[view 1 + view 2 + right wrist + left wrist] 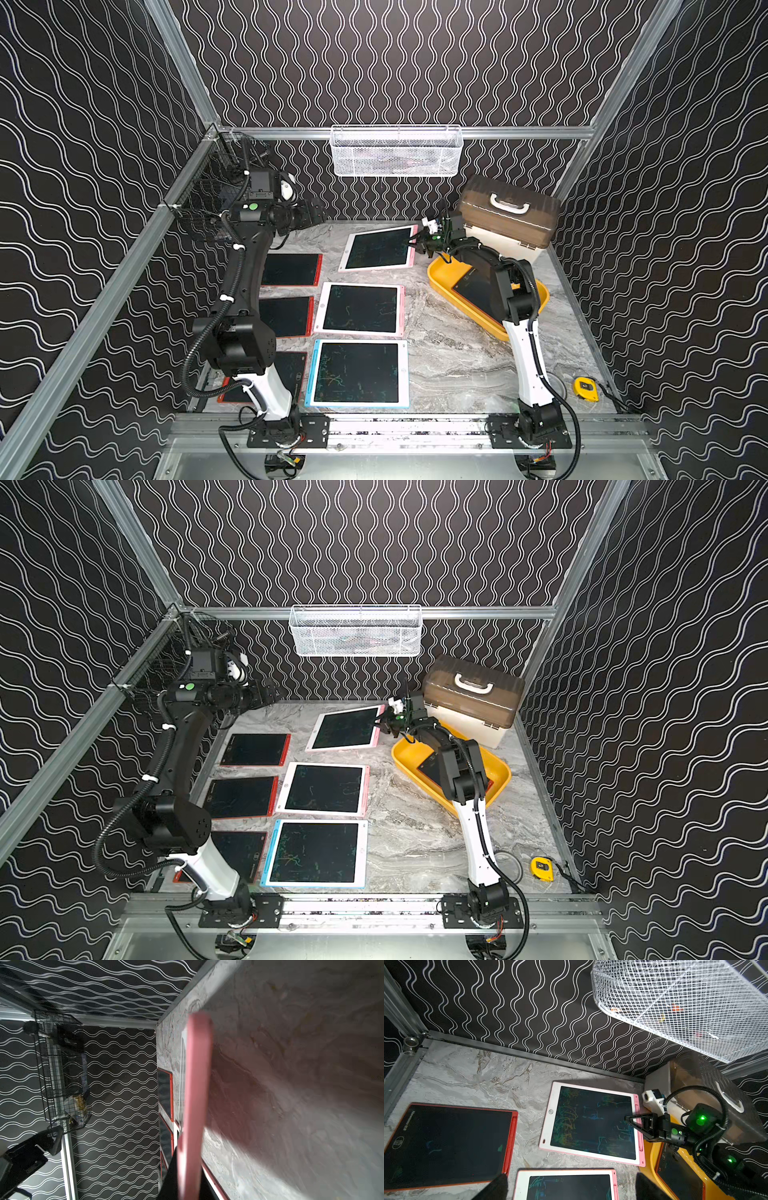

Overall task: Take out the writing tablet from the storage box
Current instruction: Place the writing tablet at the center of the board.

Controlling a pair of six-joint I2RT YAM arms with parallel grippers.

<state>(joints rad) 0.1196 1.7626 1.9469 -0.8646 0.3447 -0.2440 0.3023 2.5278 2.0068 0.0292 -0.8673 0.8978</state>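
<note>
Tablets lay in rows on the marble table (449,357). Nearest was a blue-framed tablet (357,372), with a yellow tape measure (586,388) well apart at the near right corner. Beyond the blue one lay a pink-framed tablet (359,308), and red-framed tablets (291,269) ran along the left side, partly under the left arm. Farther back on the right sat the storage box (442,274), a shallow yellow tub. A red-edged tablet (473,293) lay inside it, half hidden by the right arm.

Just past the box's far end, the right claw (419,242) was clamped on the pink side edge of the writing tablet (378,248). That tablet was already outside the box, over the table to its left. In the right wrist view the pink edge ran out from between the dark fingers (171,1180) with a shadow beneath it, so the held side seemed raised. Whether the opposite side touched the table I could not tell.

The left claw (321,212) hung high at the back left, spread wide and empty. Behind stood a cream case (509,220), and a wire basket (395,151) hung on the wall.

The writing tablet looked light, thin and stiff, with a smooth frame and a screen that could scratch. A pinch on the frame edge, off the screen, suited it best, though held by one side it would likely tip or slip in the grip
</note>
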